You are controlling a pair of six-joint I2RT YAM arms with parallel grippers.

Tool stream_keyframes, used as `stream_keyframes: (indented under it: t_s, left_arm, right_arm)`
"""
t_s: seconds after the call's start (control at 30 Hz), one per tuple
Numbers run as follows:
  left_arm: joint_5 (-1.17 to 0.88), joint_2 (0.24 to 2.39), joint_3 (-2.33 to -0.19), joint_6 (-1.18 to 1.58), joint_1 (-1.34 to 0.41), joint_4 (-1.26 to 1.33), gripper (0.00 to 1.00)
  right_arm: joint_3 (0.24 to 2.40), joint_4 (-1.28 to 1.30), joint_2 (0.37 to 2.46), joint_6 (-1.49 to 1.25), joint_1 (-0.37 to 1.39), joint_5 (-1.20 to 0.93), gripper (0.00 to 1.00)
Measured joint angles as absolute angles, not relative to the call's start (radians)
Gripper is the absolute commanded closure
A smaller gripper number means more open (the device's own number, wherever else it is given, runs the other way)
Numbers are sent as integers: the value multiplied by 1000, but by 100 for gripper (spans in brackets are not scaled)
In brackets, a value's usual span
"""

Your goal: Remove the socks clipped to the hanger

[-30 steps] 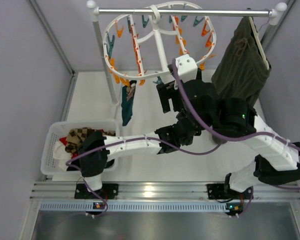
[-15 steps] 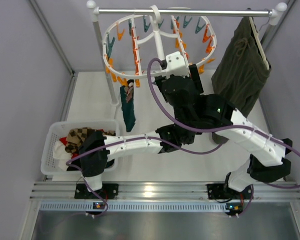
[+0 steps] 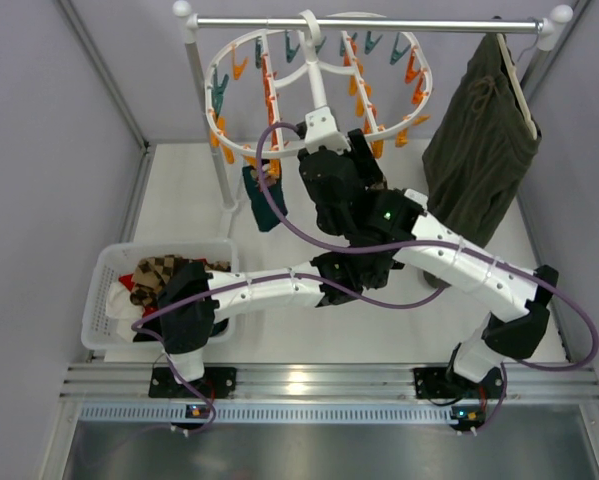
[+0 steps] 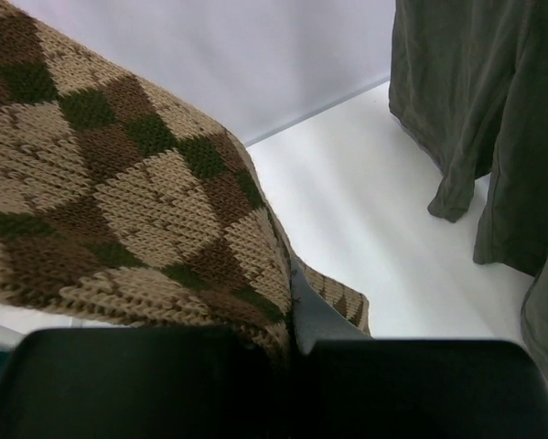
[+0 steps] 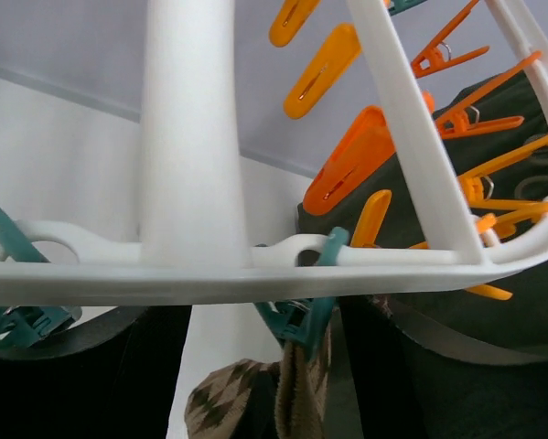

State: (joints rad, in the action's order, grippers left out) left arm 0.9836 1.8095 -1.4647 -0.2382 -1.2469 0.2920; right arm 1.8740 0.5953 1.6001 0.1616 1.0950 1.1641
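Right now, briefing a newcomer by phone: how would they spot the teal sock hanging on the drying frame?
Find the white oval hanger on the back rail. From its near-left rim dangles a dark teal sock. It is patterned only near its top, unlike the argyle sock under the hanger or the big olive garment to the right.

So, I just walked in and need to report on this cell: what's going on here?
Two robot arms are taking socks off a white clip hanger. The right pincer is up under the hanger, jaws open either side of a teal clip that holds a brown patterned sock. The left pincer is shut on an argyle sock. A white basket at the left holds a pile of laundry.
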Motion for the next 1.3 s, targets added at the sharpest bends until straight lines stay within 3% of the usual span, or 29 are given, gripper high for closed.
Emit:
stream_keyframes:
  t_s: [0.4,0.5,0.63,0.83,1.0,1.07,1.13,1.23,1.3]
  left_arm:
    - [968,1809,-1459,-230,-1248,292,100]
    - [962,1809,-1450,-223,-1248,292,100]
    - [957,1809,-1445,-210,-1247,292,100]
    - [936,1802,-1417,-177,-1243,296,100]
    - [900,1750,-1285,-107,-1233,294,100]
    - [878,1707,-1201,-62,-1227,294,100]
    - [868,1647,-1106,-14,-1223,289,100]
    - [881,1549,-996,69,-1219,254,100]
    - [904,1467,-939,141,-1218,202,100]
  right_arm:
    - [1791,356,1600,324,1093,1240,54]
    - [1791,323,1600,358,1091,1251,65]
    - [1791,299,1600,387,1089,1263,88]
    - [1792,297,1600,371,1089,1257,94]
    - [1795,331,1595,304,1088,1214,89]
    - [1795,359,1589,265,1084,1182,82]
    - [1796,385,1580,236,1079,1153,61]
    - [1801,431,1566,180,1074,1097,44]
    - [1802,463,1552,148,1074,1054,39]
